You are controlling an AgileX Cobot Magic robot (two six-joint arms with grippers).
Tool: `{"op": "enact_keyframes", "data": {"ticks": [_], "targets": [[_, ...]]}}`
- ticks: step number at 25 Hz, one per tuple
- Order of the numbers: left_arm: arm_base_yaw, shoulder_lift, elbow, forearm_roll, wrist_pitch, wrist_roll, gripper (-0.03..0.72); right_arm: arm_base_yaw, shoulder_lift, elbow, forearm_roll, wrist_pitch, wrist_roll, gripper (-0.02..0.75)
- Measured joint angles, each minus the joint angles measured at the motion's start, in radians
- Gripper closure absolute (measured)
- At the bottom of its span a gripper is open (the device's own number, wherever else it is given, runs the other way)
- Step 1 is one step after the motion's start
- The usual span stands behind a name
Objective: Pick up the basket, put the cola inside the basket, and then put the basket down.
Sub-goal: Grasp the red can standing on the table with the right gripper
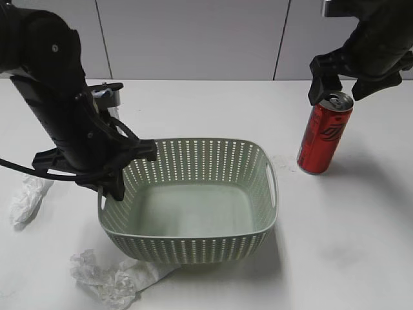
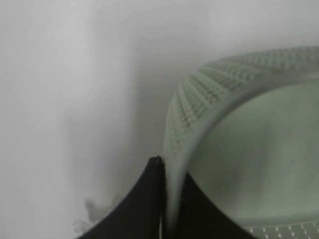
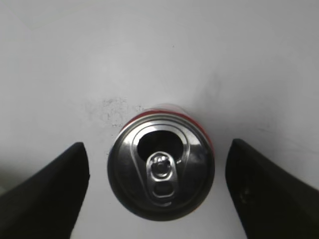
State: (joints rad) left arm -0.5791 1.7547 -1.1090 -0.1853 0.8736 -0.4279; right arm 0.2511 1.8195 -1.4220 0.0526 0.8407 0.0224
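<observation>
On a white tabletop [image 1: 213, 110], the left hand [image 1: 119, 171] is clenched on the left rim of the pale green basket [image 1: 193, 200], its dark fingers [image 2: 144, 204] pinching the slotted wall from either side. The basket sits at centre, open side up. To its right, well apart, the red cola [image 1: 324, 134] stands upright, its silver top already opened. The right hand [image 1: 342, 84] hovers directly above the can, spread wide, touching nothing. Crumpled white paper [image 1: 113, 278] lies by the basket's near-left corner.
</observation>
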Motion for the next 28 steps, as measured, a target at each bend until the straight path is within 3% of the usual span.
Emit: {"op": "enact_keyframes", "data": {"ticks": [10,16,28], "targets": [[0.000,0.001,0.000,0.000,0.000,0.000,0.692,-0.005,0.090,0.000,0.000,-0.005,0.010,0.103],[0.000,0.001,0.000,0.000,0.000,0.000,0.692,-0.005,0.093,0.000,0.000,-0.008,0.011,0.233],[0.000,0.001,0.000,0.000,0.000,0.000,0.692,-0.005,0.031,0.000,-0.003,0.053,0.008,0.235]]}}
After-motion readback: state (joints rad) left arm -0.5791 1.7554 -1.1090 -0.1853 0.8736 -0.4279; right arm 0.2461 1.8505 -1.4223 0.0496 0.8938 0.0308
